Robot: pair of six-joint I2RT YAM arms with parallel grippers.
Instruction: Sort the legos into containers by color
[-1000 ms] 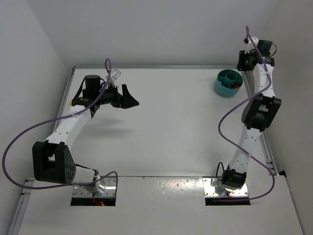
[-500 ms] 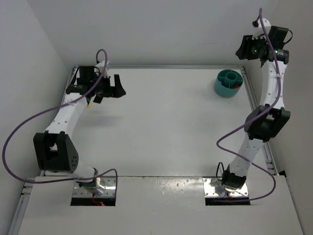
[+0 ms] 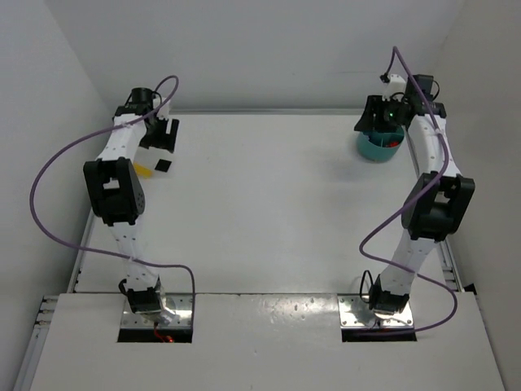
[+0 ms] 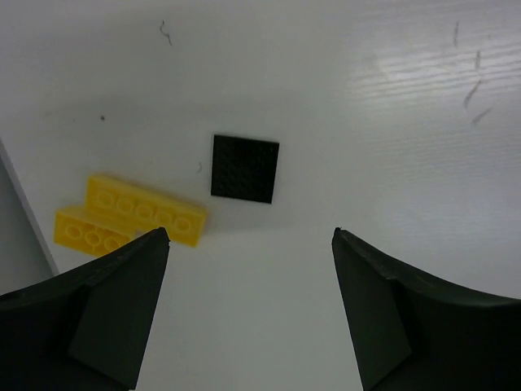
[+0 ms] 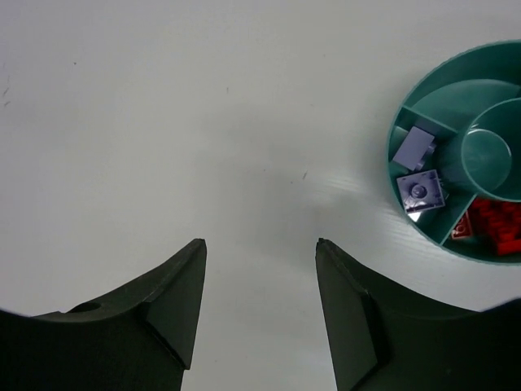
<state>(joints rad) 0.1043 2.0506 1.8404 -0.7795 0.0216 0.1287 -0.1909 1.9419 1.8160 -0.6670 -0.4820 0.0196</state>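
In the left wrist view two yellow legos (image 4: 130, 218) lie side by side, with a black square lego (image 4: 245, 168) just to their right. My left gripper (image 4: 251, 232) hovers open above the table just short of them, with nothing between its jaws. From above, the yellow legos (image 3: 142, 171) and the black lego (image 3: 163, 165) lie beside the left gripper (image 3: 165, 137). The teal tub of containers (image 5: 492, 147) holds two pale legos (image 5: 421, 192) in one compartment and red legos (image 5: 492, 224) in another. My right gripper (image 5: 260, 241) hangs open and empty, left of the tub.
The teal tub (image 3: 374, 153) stands at the back right corner, close to the right rail, with the right gripper (image 3: 373, 122) over its left rim. The loose legos lie near the table's left edge and wall. White walls close in the back and both sides.
The left arm has swung to the far left corner, over the yellow and black legos. The right gripper rose, then came down beside the tub, and its jaws have widened.
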